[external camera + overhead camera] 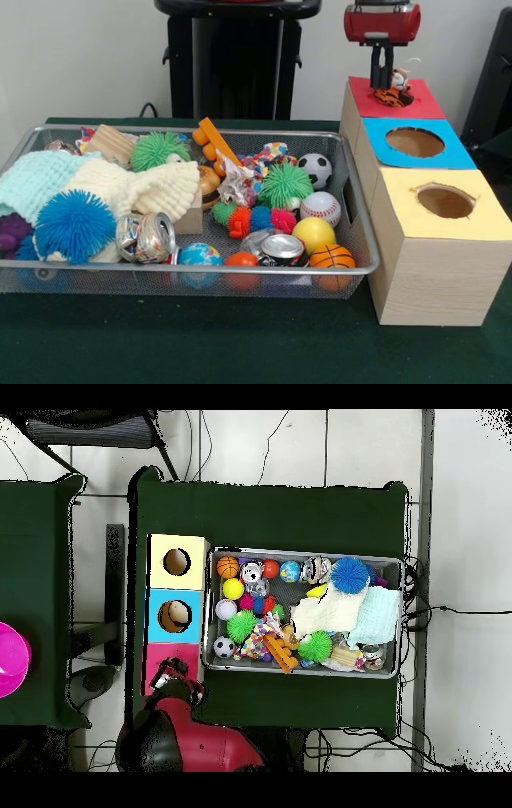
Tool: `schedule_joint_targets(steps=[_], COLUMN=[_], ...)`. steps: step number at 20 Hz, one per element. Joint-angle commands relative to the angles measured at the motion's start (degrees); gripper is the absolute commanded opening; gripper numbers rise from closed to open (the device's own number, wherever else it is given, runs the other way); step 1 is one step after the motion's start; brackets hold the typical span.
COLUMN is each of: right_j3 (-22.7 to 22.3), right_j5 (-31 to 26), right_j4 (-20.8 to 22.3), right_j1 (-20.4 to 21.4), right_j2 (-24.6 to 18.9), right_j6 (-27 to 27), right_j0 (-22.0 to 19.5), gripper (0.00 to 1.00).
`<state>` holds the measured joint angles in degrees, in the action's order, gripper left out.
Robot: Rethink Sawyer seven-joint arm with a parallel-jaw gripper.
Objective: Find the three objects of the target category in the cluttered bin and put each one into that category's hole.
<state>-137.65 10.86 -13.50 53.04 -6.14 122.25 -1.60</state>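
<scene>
Right now the toy (394,97), a small orange-and-black striped plush animal, is at the red box (416,105), over its hole, and the gripper (384,80) is closed empty beside it. I judge the toy to be light and soft, so it will squash under the fingers and is not fragile; its fur should give enough friction. The best place to hold such a thing is the thick middle of the body, not a thin ear or tail. Beside the red box stand the blue box (456,156) and the yellow box (480,224), each with an open hole. To their side the bin (352,264) is full of balls, spiky toys, crushed cans and knitted cloths.
</scene>
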Motion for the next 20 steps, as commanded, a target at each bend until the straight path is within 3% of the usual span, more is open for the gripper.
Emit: schedule_joint_targets(steps=[1,7,13,20], right_j3=[-2.1,-2.7,-1.3,-1.3], right_j5=[-9.5,-8.8,-3.4,-1.4], right_j4=[-2.8,-2.5,-1.1,-0.8], right_j1=[0.7,0.8,-4.5,-5.7], right_j2=[-1.5,-2.6,-4.4,-5.5], right_j6=[11.4,12.7,13.4,14.5], right_j0=[-0.2,-0.1,-1.5,-1.9], gripper=[0.00,0.00,0.00,0.00])
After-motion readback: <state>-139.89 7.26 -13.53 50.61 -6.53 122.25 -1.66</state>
